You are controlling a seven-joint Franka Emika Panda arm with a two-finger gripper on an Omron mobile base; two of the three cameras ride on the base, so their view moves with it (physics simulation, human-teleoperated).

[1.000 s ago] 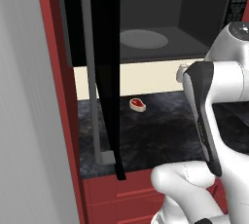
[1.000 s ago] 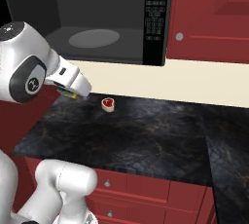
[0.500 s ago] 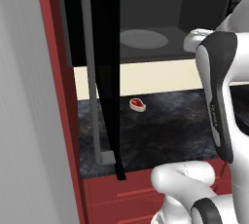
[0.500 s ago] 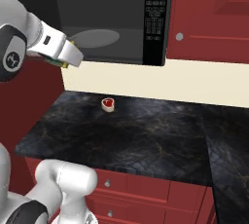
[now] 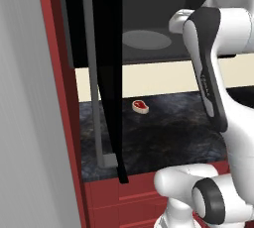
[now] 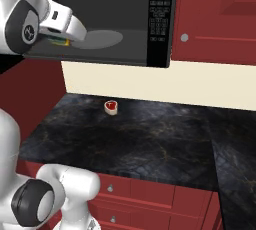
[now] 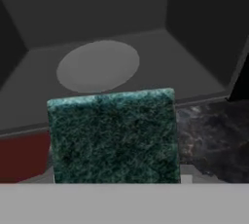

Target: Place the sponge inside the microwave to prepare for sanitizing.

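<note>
The sponge fills the lower middle of the hand view, dark green layer facing the camera. In the right base view it shows as a small yellow-green block under the white hand. My gripper is shut on the sponge at the front left of the microwave's opening. The microwave stands open, its dark cavity and round turntable just beyond the sponge. The turntable is bare. My fingertips are hidden behind the sponge.
The open microwave door with its long grey handle hangs to the left of the arm. A red-and-white steak piece lies on the black counter below the microwave. Red cabinets flank the appliance.
The arm has risen and swung the sponge from below the microwave's sill up to its opening, towards the turntable. The steak piece has stayed put.
</note>
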